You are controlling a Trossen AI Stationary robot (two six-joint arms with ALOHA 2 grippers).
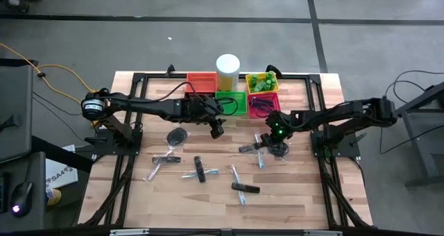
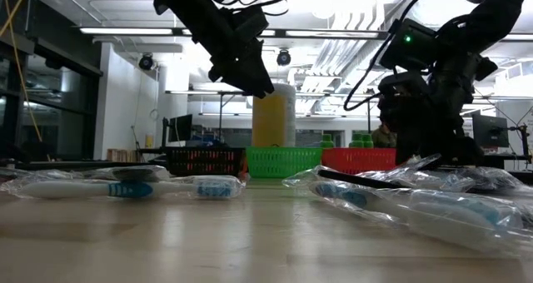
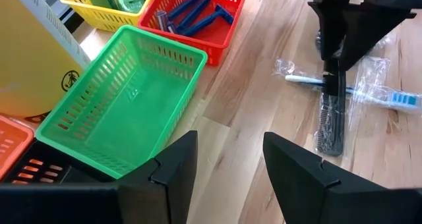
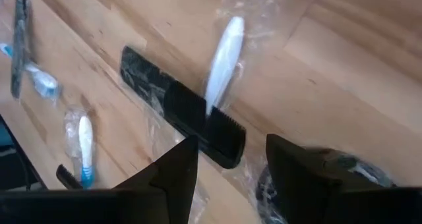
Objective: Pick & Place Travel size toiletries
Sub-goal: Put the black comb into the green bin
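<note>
A clear-wrapped white-blue toothbrush [image 4: 223, 49] crosses a flat black plastic comb [image 4: 181, 107] under the empty, parted right claw [image 4: 224, 168]; it should straddle one item squarely. The left claw [image 3: 227, 161], parted and empty, hovers by the green mesh basket [image 3: 119, 99].

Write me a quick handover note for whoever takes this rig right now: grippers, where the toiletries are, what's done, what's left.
Left gripper: open, empty, beside the empty green basket.
Right gripper: open, empty, low over a black comb lying across a wrapped toothbrush.
Done: blue razors in the red basket; green items in the yellow basket.
Left: combs, wrapped toothbrushes and a dark coiled bundle loose on the table.
</note>
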